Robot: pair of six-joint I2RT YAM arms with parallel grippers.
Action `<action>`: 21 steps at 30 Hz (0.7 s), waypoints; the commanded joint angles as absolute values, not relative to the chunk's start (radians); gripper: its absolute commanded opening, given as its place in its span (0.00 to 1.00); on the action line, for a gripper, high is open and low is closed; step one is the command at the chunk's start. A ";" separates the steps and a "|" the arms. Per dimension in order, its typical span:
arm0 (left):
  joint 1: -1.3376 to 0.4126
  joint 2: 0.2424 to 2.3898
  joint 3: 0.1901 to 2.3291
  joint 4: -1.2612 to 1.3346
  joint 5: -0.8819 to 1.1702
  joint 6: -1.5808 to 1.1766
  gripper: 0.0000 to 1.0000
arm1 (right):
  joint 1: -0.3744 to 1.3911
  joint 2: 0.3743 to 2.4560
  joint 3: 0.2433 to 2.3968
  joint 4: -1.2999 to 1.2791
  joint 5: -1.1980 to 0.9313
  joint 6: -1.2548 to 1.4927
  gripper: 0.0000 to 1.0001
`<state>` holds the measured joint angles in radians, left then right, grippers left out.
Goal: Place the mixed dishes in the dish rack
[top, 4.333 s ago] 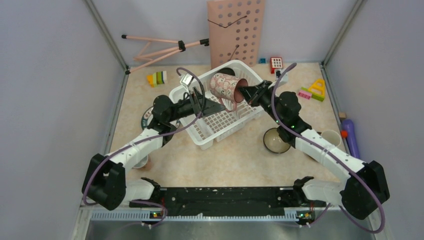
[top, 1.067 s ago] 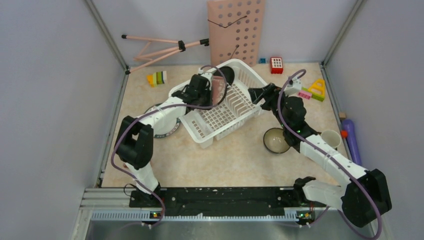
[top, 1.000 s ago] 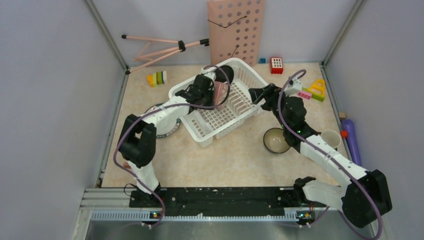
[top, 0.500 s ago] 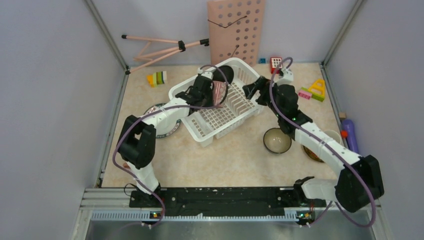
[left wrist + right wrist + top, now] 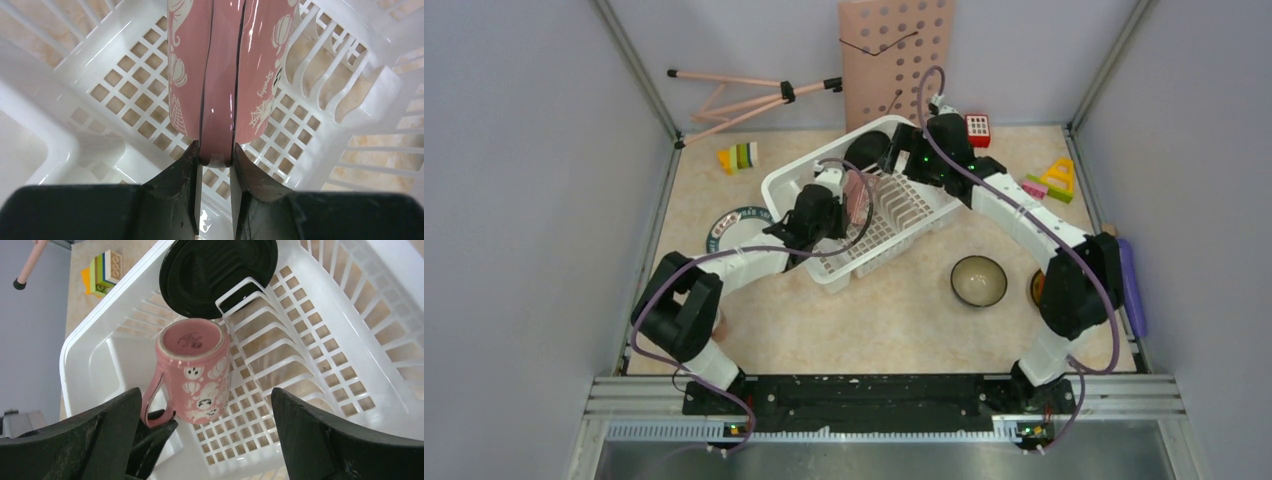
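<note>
A pink cup (image 5: 857,195) with white ghost prints hangs inside the white dish rack (image 5: 833,283), base up, just over the grid floor. My left gripper (image 5: 216,162) is shut on its handle; in the right wrist view that cup (image 5: 196,371) shows beside the upright dividers. A black plate (image 5: 217,275) stands in the dividers at the rack's far end. My right gripper (image 5: 205,395) hovers open above the cup and touches nothing. On the table lie an olive-inside bowl (image 5: 979,281) and a teal-rimmed plate (image 5: 727,228).
The pink perforated board (image 5: 896,60) leans on the back wall, with a pink folded stand (image 5: 744,95) to its left. Toy blocks (image 5: 738,157) lie left of the rack, others (image 5: 1056,178) to its right. A purple cylinder (image 5: 1133,285) lies by the right wall.
My right arm has swung from the rack's right side to above its far end, jaws opening wider. My left gripper has carried the pink cup nearer and lower in the rack.
</note>
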<state>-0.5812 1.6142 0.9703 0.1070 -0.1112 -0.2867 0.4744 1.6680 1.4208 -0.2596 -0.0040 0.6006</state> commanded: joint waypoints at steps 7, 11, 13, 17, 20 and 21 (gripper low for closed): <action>-0.625 1.535 0.739 0.600 -0.067 -0.097 0.00 | 0.501 1.960 1.898 -0.716 -0.055 0.760 0.99; -0.635 1.558 0.735 0.597 -0.066 -0.072 0.00 | 0.540 2.039 2.048 -0.839 -0.027 0.774 0.99; -0.637 1.564 0.734 0.594 -0.055 -0.067 0.00 | 0.554 2.059 2.078 -0.880 -0.036 0.790 0.99; -0.646 1.566 0.732 0.592 -0.083 -0.051 0.00 | 0.560 2.077 2.071 -0.936 -0.044 0.833 0.99; -0.662 1.573 0.737 0.575 -0.115 -0.021 0.00 | 0.560 2.091 2.092 -0.982 -0.037 0.835 0.99; -0.669 1.575 0.736 0.573 -0.133 -0.010 0.00 | 0.559 2.095 2.106 -1.000 -0.028 0.831 0.99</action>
<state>-0.6468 1.5749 0.7326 0.4885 -0.0856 -0.0635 0.5560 2.0647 2.0350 -0.8974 -0.0338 0.8051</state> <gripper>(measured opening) 0.269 0.988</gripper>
